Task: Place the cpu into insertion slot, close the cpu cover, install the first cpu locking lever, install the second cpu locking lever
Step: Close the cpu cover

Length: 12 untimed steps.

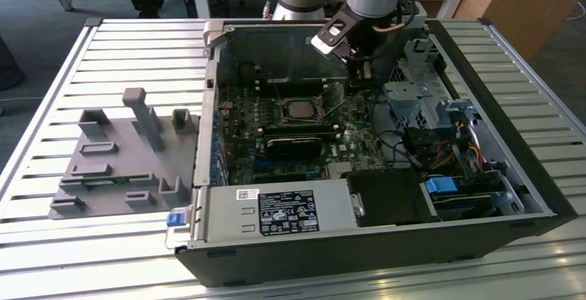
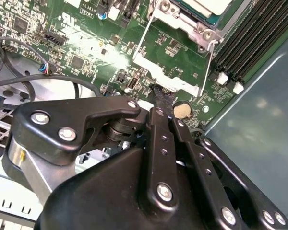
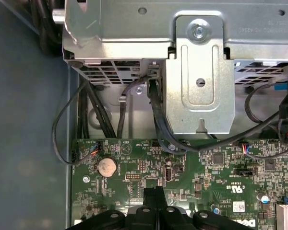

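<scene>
1. One relation counts: the cpu cover [image 2: 168, 76] stands swung up off the insertion slot [image 2: 189, 26], and its free edge lies just beyond the tips of the end effector [image 2: 161, 96], crosswise to the line of the fingers.
2. Beyond that frame, the cpu [image 2: 204, 5] lies in the slot with its pale top showing, so the chip is farther from the tips than the cover edge is.
3. In the exterior view the slot sits near mid-frame, lower than the end effector and toward the exterior view's left of it.
4. Both fingers are drawn together to one point, touching or nearly touching the cover's edge; whether they pinch it I cannot tell.
5. From the upper centre of the exterior view the arm reaches down into the open computer case [image 1: 512, 176] on the bench [image 1: 110, 53], wrist upright, fingers aimed at the green circuit board [image 3: 206, 163].
</scene>
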Available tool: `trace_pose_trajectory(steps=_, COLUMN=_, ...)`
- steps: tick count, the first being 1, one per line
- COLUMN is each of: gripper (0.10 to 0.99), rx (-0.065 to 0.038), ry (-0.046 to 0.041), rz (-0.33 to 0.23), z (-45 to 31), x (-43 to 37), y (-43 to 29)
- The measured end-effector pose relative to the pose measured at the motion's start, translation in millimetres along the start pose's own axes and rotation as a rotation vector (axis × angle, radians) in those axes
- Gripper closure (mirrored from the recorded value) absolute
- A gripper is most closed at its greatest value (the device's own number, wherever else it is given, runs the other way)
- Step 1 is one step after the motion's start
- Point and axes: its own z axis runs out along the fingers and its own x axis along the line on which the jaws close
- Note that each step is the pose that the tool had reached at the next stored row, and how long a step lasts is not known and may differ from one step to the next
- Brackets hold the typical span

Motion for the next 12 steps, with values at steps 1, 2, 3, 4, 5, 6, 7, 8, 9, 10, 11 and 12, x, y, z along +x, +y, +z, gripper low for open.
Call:
trace_pose_trajectory(steps=1, gripper=0.98, rx=0.0, ry=0.0, rz=0.0, z=0.0, x=0.0, y=-0.8)
trace_pose_trajectory(steps=2, gripper=0.98, rx=0.0, ry=0.0, rz=0.0, z=0.1, x=0.0, y=-2.0)
trace_pose_trajectory(steps=3, gripper=0.98, rx=0.0, ry=0.0, rz=0.0, z=0.1, x=-0.1, y=-3.4)
trace_pose_trajectory(steps=4, gripper=0.98, rx=0.0, ry=-0.0001, rz=0.0, z=0.1, x=-0.1, y=-4.7)
trace_pose_trajectory(steps=5, gripper=0.98, rx=0.0, ry=0.0, rz=0.0, z=0.1, x=-0.1, y=-5.9)
trace_pose_trajectory(steps=6, gripper=0.98, rx=0.0, ry=0.0, rz=0.0, z=0.1, x=-0.1, y=-7.2)
trace_pose_trajectory(steps=7, gripper=0.98, rx=0.0, ry=0.0, rz=0.0, z=0.1, x=-0.2, y=-8.6)
trace_pose_trajectory(steps=8, gripper=0.98, rx=0.0, ry=-0.0001, rz=0.0, z=0.1, x=-0.2, y=-10.0)
trace_pose_trajectory(steps=9, gripper=0.98, rx=0.0, ry=0.0, rz=0.0, z=0.0, x=-0.3, y=-11.7)
trace_pose_trajectory(steps=10, gripper=0.98, rx=0.0, ry=-0.0001, rz=0.0, z=-0.1, x=-0.3, y=-13.2)
trace_pose_trajectory(steps=11, gripper=0.98, rx=0.0, ry=0.0, rz=0.0, z=-0.1, x=-0.3, y=-14.2)
trace_pose_trajectory(steps=12, gripper=0.98, rx=0.0, ry=0.0001, rz=0.0, z=-0.1, x=-0.3, y=-15.1)
